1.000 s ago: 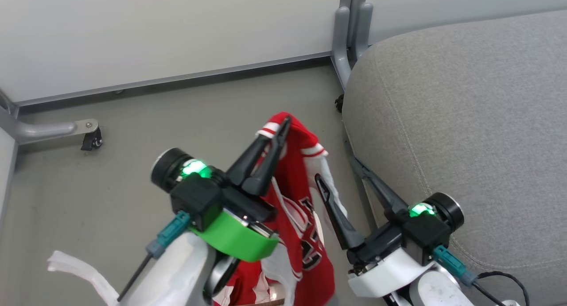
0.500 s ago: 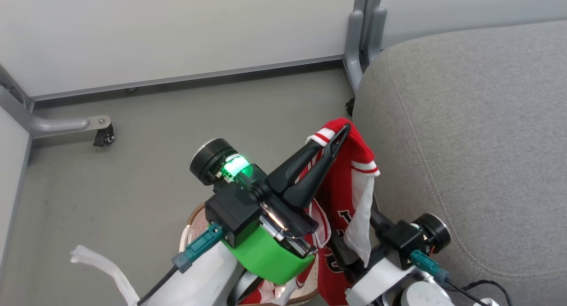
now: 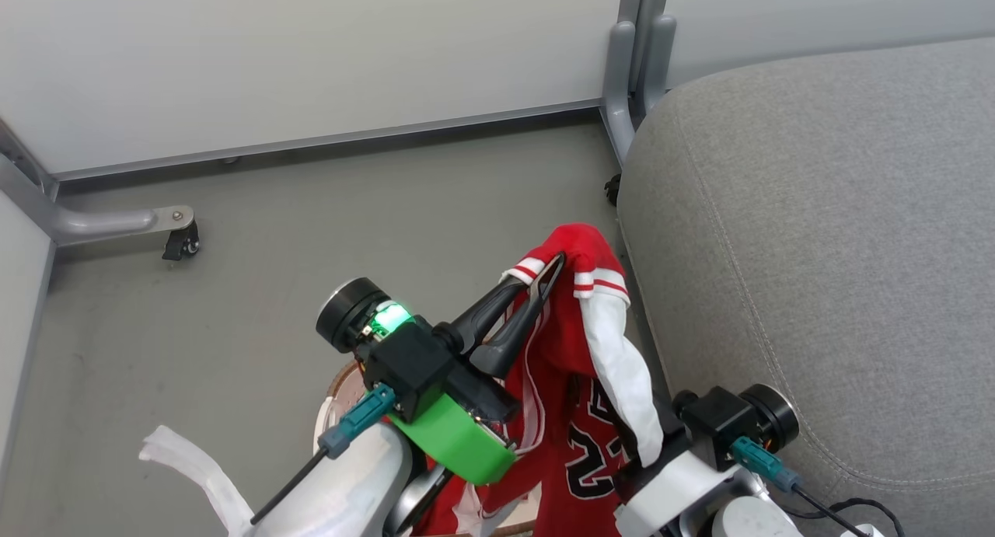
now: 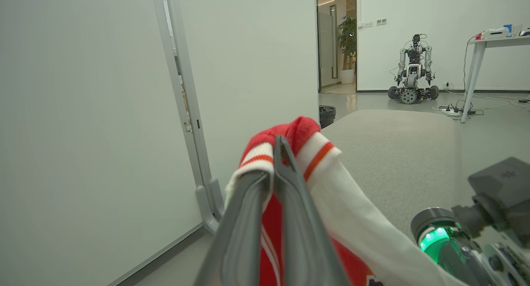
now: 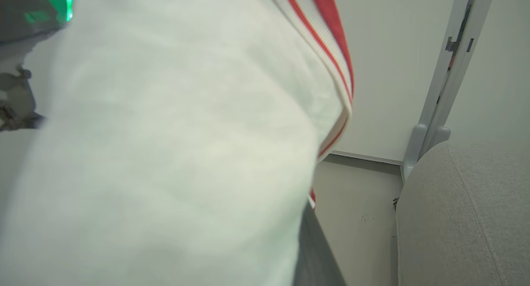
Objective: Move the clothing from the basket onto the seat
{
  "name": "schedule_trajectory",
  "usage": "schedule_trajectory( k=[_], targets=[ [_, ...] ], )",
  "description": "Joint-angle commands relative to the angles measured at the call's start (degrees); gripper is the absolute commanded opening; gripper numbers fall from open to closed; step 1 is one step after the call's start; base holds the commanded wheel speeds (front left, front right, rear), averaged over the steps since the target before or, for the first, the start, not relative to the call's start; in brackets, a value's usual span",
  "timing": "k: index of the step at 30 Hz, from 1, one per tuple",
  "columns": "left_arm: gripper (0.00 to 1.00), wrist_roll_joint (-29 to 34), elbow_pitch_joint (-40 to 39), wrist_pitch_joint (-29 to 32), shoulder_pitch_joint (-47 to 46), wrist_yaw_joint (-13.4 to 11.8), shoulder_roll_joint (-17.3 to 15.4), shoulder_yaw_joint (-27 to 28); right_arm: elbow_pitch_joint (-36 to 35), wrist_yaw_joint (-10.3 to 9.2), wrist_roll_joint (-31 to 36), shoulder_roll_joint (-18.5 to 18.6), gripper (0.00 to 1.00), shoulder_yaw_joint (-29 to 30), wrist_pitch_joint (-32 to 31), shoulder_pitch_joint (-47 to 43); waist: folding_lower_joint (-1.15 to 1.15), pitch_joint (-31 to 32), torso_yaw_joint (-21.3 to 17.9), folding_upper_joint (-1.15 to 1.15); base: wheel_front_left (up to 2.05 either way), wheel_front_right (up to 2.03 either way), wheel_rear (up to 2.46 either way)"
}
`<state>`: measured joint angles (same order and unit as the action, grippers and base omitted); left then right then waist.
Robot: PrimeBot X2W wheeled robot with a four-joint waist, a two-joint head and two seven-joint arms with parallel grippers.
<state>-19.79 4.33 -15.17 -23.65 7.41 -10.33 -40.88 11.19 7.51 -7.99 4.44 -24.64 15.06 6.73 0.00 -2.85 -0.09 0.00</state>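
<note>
A red garment point(image 3: 571, 343) with white panels and striped trim hangs from my left gripper point(image 3: 550, 266), which is shut on its trim; the number 23 shows low on the cloth. In the left wrist view the left gripper point(image 4: 271, 162) pinches the striped fold point(image 4: 290, 133). The garment's white panel point(image 5: 165, 133) drapes over my right gripper, whose wrist point(image 3: 731, 424) shows beside the seat. One dark finger point(image 5: 316, 253) pokes out below the cloth. A bit of the basket rim point(image 3: 336, 385) peeks out behind my left arm. The grey seat point(image 3: 816, 210) lies just right of the garment.
White partition panels stand behind, with a grey post point(image 3: 633, 71) at the seat's corner and a castor foot point(image 3: 179, 242) on the floor at left. A white strip point(image 3: 194, 467) hangs by my left arm. Far off stand another robot point(image 4: 412, 70) and a table point(image 4: 497, 37).
The left gripper has carried the garment right, closer to the seat, then dipped a little. The right gripper's fingers, open and bare a second ago, are now under the cloth. The camera shifted.
</note>
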Motion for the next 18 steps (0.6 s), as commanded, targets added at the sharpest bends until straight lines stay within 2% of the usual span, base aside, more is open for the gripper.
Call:
schedule_trajectory(
  k=[1, 4, 5, 6, 7, 8, 18],
  targets=[
    [0.1, -0.46, 0.54, 0.03, 0.67, 0.12, -0.63, -0.07, -0.32, -0.04, -0.44, 0.13, 0.0, 0.33, 0.18, -0.32, 0.0, -0.12, 0.05, 0.0, 0.0, 0.0, 0.0],
    [0.18, -1.17, 1.17, 0.03, 0.54, 0.12, -0.89, -0.58, -0.46, -0.04, -0.3, 0.11, 0.0, 1.25, 0.18, -0.28, 0.0, -0.32, 0.19, 0.0, 0.0, 0.0, 0.0],
    [0.27, -1.33, 1.38, 0.03, 0.43, 0.12, -0.95, -0.64, -0.55, -0.04, -0.13, 0.04, 0.0, 1.66, 0.18, -0.25, 0.0, -0.41, 0.26, 0.0, 0.0, 0.0, 0.0],
    [0.41, -1.43, 1.63, 0.03, 0.38, 0.12, -1.02, -0.64, -0.63, -0.04, -0.05, -0.01, 0.0, 2.0, 0.18, -0.24, 0.0, -0.47, 0.3, 0.0, 0.0, 0.0, 0.0],
    [0.93, -1.62, 1.99, 0.03, 0.34, 0.12, -1.13, -0.68, -0.74, -0.04, 0.19, -0.07, 0.0, 2.72, 0.17, -0.24, 0.0, -0.55, 0.33, 0.0, 0.0, 0.0, 0.0],
    [1.0, -1.71, 2.41, 0.04, 0.32, 0.12, -1.22, -0.72, -0.91, -0.04, 0.32, -0.14, 0.0, 3.24, 0.18, -0.26, 0.0, -0.61, 0.36, 0.0, 0.0, 0.0, 0.0],
    [1.0, -1.66, 3.82, 0.03, 0.49, 0.12, -1.8, -0.35, -2.25, -0.04, 0.59, -0.92, 0.0, 7.22, 0.18, -0.61, 0.0, -1.01, 0.24, 0.0, 0.0, 0.0, 0.0]
  ],
)
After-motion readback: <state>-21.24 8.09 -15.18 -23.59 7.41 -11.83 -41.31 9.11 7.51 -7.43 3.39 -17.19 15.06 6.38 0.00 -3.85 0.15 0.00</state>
